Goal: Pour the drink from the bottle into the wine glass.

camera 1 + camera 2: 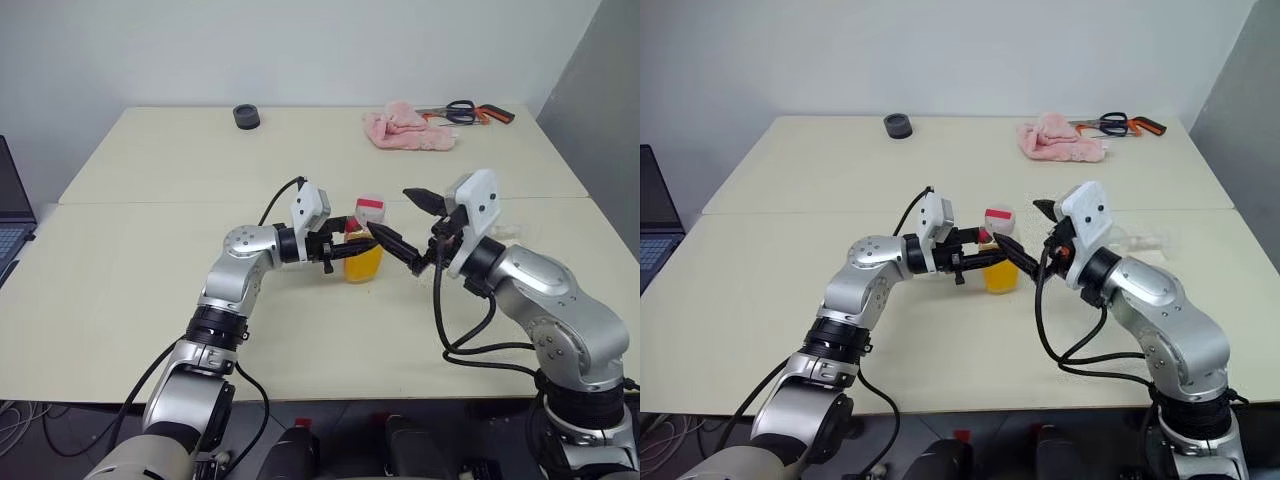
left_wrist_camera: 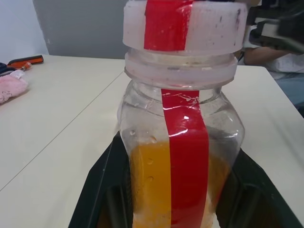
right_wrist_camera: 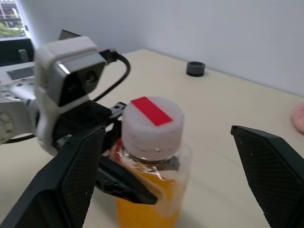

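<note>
At frame centre, the capped bottle (image 1: 363, 250) is pinched upright by the left gripper (image 1: 345, 245); the right gripper (image 1: 408, 228) is spread wide beside the cap (image 3: 152, 126).

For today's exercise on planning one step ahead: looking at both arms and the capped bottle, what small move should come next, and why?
Probably move the open right gripper in around the cap. The left gripper is shut on the bottle, the cap is still on, and the right gripper's open fingers are still just short of it.

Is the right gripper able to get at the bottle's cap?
Probably yes. The right gripper is open with the cap just beyond its fingertips, and the left gripper grips the bottle lower down.
</note>
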Controlling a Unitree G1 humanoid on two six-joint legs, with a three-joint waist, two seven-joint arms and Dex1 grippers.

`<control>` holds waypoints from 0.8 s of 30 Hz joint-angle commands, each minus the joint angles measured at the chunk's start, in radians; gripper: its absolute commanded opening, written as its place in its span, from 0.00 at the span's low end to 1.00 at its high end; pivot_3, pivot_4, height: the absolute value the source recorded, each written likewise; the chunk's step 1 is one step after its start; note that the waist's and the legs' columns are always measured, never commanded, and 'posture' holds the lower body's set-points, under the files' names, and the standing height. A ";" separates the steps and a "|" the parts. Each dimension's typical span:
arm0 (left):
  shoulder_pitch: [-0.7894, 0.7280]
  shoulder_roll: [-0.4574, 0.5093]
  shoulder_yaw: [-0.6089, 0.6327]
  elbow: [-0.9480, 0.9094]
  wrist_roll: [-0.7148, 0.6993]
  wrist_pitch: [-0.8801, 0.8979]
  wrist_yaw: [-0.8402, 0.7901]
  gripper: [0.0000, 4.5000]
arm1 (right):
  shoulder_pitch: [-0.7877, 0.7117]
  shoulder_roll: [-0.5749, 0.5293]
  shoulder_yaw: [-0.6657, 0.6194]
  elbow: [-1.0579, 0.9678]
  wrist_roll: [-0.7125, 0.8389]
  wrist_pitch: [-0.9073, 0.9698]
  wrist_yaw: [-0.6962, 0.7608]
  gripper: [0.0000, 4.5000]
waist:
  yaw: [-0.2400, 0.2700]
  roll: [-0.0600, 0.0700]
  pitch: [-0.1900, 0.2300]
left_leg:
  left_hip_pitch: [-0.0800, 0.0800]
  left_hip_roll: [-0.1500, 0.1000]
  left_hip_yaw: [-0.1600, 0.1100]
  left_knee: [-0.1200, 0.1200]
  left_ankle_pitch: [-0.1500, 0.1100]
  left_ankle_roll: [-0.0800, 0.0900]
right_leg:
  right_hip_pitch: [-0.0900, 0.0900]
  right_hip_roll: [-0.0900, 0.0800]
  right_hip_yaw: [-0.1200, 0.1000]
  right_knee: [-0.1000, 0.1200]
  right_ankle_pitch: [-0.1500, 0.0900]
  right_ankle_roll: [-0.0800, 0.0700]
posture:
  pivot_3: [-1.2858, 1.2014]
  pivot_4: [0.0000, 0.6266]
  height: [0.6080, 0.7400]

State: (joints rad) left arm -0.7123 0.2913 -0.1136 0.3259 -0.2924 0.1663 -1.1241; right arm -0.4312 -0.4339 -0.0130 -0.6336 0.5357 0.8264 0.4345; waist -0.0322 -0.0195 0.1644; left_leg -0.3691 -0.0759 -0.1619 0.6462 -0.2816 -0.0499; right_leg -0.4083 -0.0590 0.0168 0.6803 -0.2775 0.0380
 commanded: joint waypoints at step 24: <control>-0.010 0.002 0.008 -0.044 -0.016 -0.016 -0.003 0.37 | -0.089 0.061 0.105 0.072 -0.162 -0.120 -0.060 1.00 | 0.000 0.000 0.000 | 0.000 0.000 0.000 0.000 0.000 0.000 | 0.000 0.000 0.000 0.000 0.000 0.000 | 0.52 0.24 1.00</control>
State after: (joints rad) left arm -0.7123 0.2912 -0.1154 0.3259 -0.2922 0.1662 -1.1249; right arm -0.5117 -0.3784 0.1185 -0.5412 0.3744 0.7261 0.3811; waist -0.0323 -0.0195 0.1645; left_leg -0.3691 -0.0760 -0.1620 0.6462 -0.2815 -0.0500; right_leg -0.4083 -0.0590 0.0168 0.6802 -0.2775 0.0380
